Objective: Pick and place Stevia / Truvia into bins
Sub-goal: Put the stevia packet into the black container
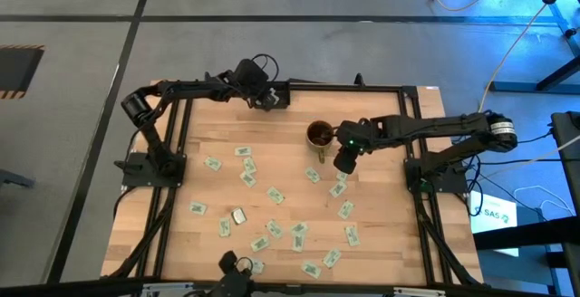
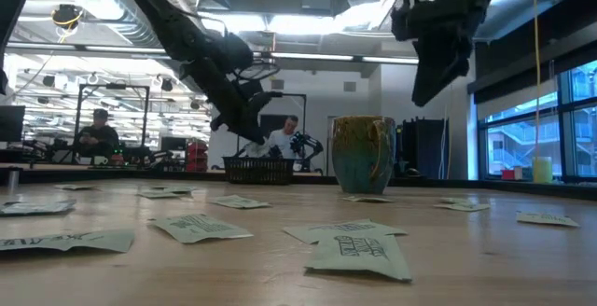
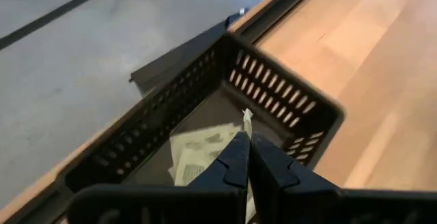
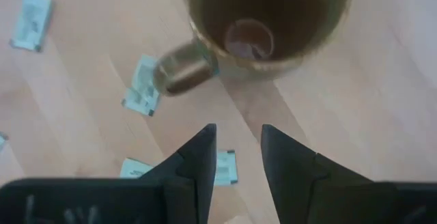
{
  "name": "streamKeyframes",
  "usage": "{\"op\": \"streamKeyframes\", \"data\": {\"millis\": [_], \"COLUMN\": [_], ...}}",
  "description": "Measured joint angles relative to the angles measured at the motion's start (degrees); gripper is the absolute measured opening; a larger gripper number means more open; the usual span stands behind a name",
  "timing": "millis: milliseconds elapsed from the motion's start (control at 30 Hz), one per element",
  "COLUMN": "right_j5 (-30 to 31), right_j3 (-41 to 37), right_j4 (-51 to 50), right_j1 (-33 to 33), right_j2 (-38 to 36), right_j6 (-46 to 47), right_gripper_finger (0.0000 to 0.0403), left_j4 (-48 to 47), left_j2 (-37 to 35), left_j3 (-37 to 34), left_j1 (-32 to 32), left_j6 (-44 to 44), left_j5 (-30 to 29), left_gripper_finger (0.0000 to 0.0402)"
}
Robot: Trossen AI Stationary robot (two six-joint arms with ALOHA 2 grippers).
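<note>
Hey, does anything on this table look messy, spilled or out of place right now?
Yes. Many sachets lie scattered at all angles across the table instead of in a container. The mug stands upright and the black tray sits at the table's edge with a few sachets inside. Nothing looks damaged.

The wooden counter (image 1: 299, 138) has a black metal frame (image 1: 362, 87) around its edge and stands on a grey floor (image 1: 82, 7). A yellow cable (image 1: 517, 30) lies on the floor. Behind the counter, two people (image 2: 280, 140) sit in the room.
</note>
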Motion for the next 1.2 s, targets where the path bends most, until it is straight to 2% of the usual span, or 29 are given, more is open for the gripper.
{"op": "streamKeyframes", "data": {"millis": [367, 600, 933, 1033, 1200], "right_j5": [-2.6, -2.6, -3.0, -3.1, -3.1], "right_j3": [-5.8, -11.2, -13.7, -13.7, -13.7], "right_j4": [2.4, 8.9, 14.2, 14.7, 10.9], "right_j1": [1.1, 1.3, 1.3, 1.3, 1.3], "right_j2": [0.0, 0.0, 0.0, 0.1, 0.3], "right_j6": [3.4, 3.5, 3.5, 6.7, 9.5], "right_gripper_finger": [0.0119, 0.0119, 0.0119, 0.0119, 0.0119], "left_j4": [0.0, 0.0, 0.4, 2.0, 5.0], "left_j2": [2.2, 2.3, 2.3, 2.3, 2.3], "left_j3": [0.0, 0.0, 0.0, 0.0, 0.0], "left_j1": [0.4, 1.5, 1.6, 1.6, 1.6], "left_j6": [-0.9, -2.0, -4.8, -6.3, -7.3], "left_j5": [0.1, 0.4, 0.0, 0.0, 4.4], "left_gripper_finger": [0.0006, 0.0009, 0.0054, 0.0062, 0.0061]}}
